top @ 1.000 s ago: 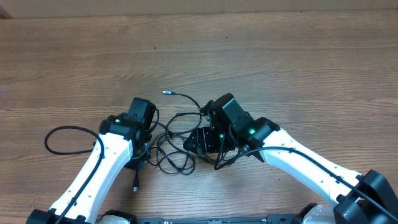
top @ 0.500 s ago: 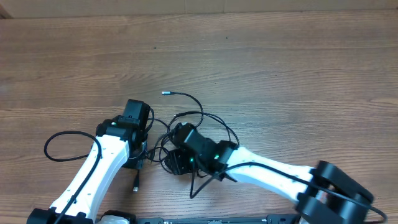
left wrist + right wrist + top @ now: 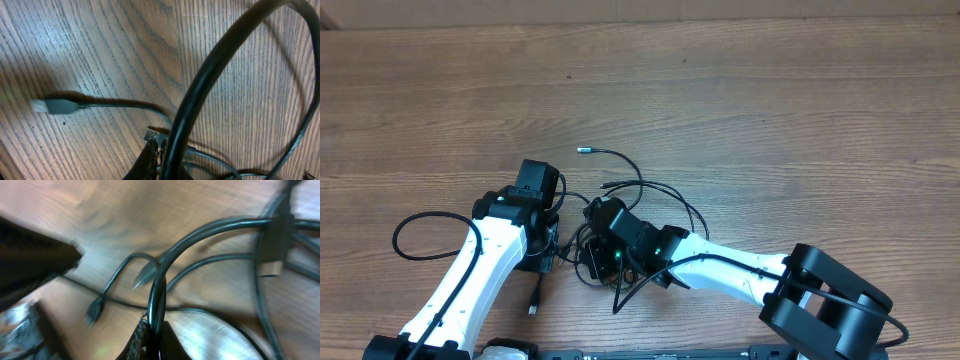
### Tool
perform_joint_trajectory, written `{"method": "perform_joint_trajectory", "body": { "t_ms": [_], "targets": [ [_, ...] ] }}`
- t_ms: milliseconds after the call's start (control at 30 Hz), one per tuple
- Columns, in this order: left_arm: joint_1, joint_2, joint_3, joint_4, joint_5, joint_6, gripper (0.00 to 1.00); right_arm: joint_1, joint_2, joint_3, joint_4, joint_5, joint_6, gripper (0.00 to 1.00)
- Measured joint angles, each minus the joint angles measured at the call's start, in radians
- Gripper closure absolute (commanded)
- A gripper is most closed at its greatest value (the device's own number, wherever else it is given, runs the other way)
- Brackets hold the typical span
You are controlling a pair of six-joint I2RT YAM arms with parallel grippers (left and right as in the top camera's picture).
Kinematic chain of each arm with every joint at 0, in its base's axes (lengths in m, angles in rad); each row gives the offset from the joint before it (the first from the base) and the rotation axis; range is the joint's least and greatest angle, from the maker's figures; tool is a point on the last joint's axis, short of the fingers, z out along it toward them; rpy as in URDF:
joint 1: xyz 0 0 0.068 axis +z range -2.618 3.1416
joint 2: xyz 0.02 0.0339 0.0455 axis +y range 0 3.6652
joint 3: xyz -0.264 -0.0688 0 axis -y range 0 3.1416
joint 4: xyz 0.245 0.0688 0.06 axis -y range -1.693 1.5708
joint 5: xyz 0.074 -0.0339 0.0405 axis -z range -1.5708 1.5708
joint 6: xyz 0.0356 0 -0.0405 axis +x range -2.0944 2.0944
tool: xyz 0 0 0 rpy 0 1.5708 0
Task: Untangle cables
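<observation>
1. Overhead:
   - The cables (image 3: 612, 152) lie knotted on the wooden table (image 3: 770, 120), bunched between the two arms.
   - The left gripper (image 3: 548, 245) and right gripper (image 3: 597, 262) both sit low in the tangle, close together.
   - Counted here: two grippers and at least three free ends, among them a silver-tipped plug (image 3: 585, 150) above the knot and a black plug (image 3: 535, 305) below it.
   - The number of cords inside the knot cannot be told.

2. Left wrist:
   - The left gripper (image 3: 160, 152) is clenched on one cord of the cables (image 3: 192, 92), which arches up from the fingers.
   - Two plug ends show: a grey plug (image 3: 56, 106) flat on the wood and a silver plug (image 3: 152, 135) just beside the fingertips.
   - This hand would serve best as the anchor, holding fast and low.

3. Right wrist (blurred):
   - The right gripper (image 3: 154, 327) is clamped on another strand of the cables (image 3: 157, 295).
   - Three ends show: two dark plugs (image 3: 95, 311) and a blocky connector (image 3: 272, 242).
   - The step is probably best done by drawing this strand slowly away from the anchor, leading it toward a free end so that the loops open rather than cinch.
</observation>
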Motion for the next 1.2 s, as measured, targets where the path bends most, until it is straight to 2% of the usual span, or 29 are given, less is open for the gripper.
{"method": "perform_joint_trajectory", "body": {
  "t_ms": [100,333,467,567,767,867,1033,1200],
  "targets": [
    [0.0,0.0,0.0,0.0,-0.008,0.002,0.96,-0.044,-0.001,0.0,0.001,-0.161,-0.016,0.96],
    [0.026,0.0,0.0,0.024,-0.031,0.003,0.96,-0.268,-0.094,0.0,0.08,-0.707,-0.16,0.96],
    [0.09,0.0,0.0,0.034,-0.05,0.007,0.96,-0.367,-0.174,0.0,0.083,-0.896,-0.23,0.96],
    [0.174,0.0,0.0,0.034,-0.057,0.051,0.96,-0.444,-0.208,0.0,0.084,-0.958,-0.254,0.96],
    [0.367,0.0,0.092,-0.052,-0.045,0.249,0.96,-0.612,-0.216,0.0,0.039,-0.983,-0.267,0.96],
    [0.449,0.0,0.195,-0.111,-0.021,0.367,0.96,-0.727,-0.216,0.001,-0.097,-0.888,-0.27,0.96],
    [0.541,0.0,0.349,-0.135,0.116,0.605,0.96,-0.86,-0.216,0.0,-0.267,-0.684,-0.27,0.96],
    [0.617,0.0,0.474,-0.225,0.209,0.726,0.96,-0.996,-0.216,0.0,-0.356,-0.516,-0.268,0.96]
  ]
}}
